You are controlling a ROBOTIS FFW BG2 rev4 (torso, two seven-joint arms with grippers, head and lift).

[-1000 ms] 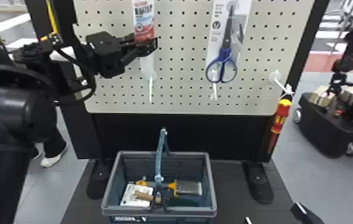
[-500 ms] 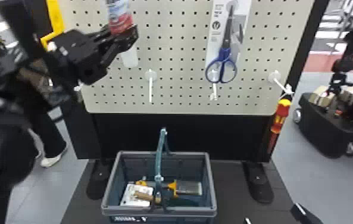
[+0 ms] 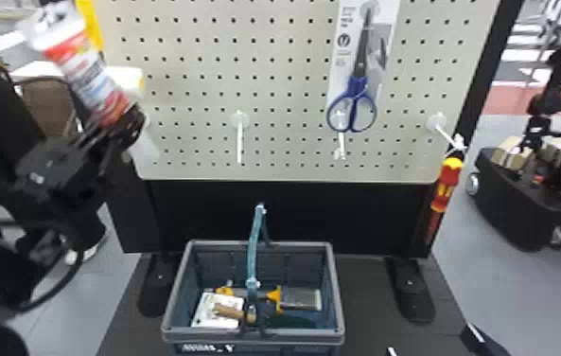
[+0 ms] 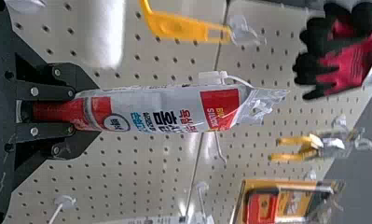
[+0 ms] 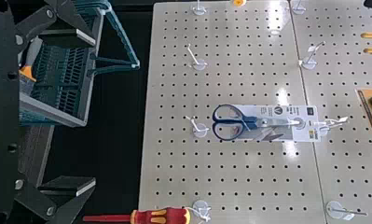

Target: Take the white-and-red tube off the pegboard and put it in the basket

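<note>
Spanning the upper middle of your head view, the pegboard (image 3: 293,106) is cut off by the top edge. Below it, on the floor side of the board, you have the basket (image 3: 312,335), its front running off the bottom edge. Its raised handle (image 3: 253,255) crosses over the contents and hides part of them.

At your left, the left hand (image 3: 120,124) is blurred in the head view. In the left wrist view you see this hand (image 4: 72,110) closed around the tube's red end, which its fingers partly cover. Low at the right of your head view, the right hand (image 3: 433,342) is mostly cut off; your right wrist view shows this hand (image 5: 88,112) wide open, holding nothing.

The white-and-red tube (image 3: 85,71) is off its hook, in front of the board's left edge, its top leaning left. You can't read its blurred print in the head view.

The scissors (image 3: 359,90) hang on their card, whose top is cut off. The screwdriver (image 3: 444,189) hangs at the board's right edge, its lower shaft hard to pick out against black. In the basket lie a brush (image 3: 300,299) and a white packet (image 3: 213,307), partly covered by a wooden handle (image 3: 234,313).
</note>
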